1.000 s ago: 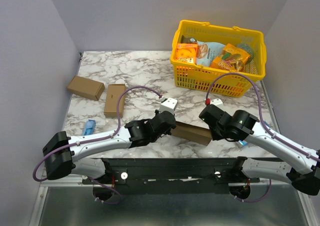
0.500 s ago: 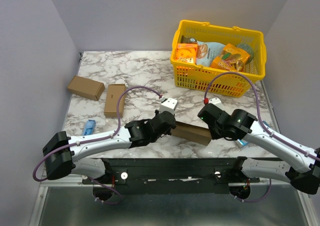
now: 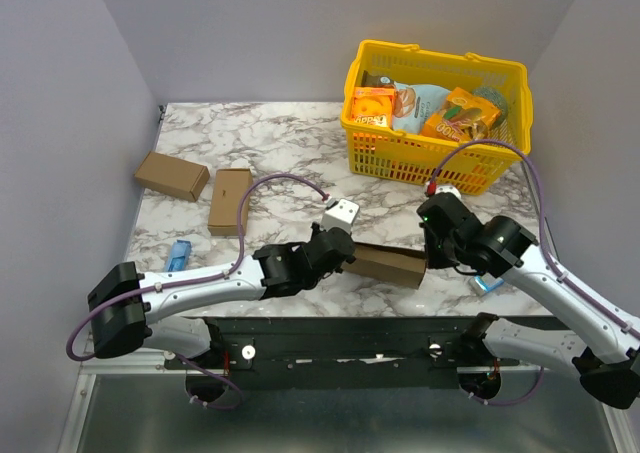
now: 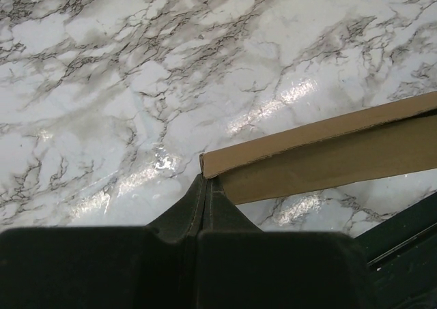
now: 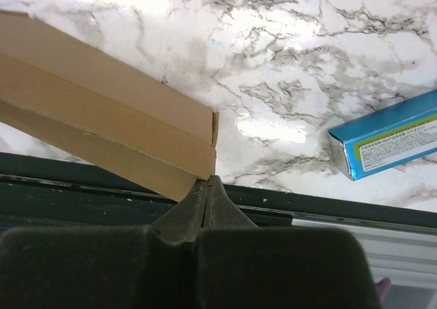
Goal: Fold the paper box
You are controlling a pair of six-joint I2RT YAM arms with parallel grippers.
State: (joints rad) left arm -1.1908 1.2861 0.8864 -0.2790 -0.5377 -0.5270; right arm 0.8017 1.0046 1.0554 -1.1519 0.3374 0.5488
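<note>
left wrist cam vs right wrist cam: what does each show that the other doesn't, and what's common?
Left wrist only: the left gripper, shut on one end corner of the plain brown cardboard paper box.
Right wrist only: the right gripper, shut on the box's other end corner, and a blue printed carton lying on the table off to the side.
Both: the same box, the white marble table and the black base rail along the near edge.
</note>
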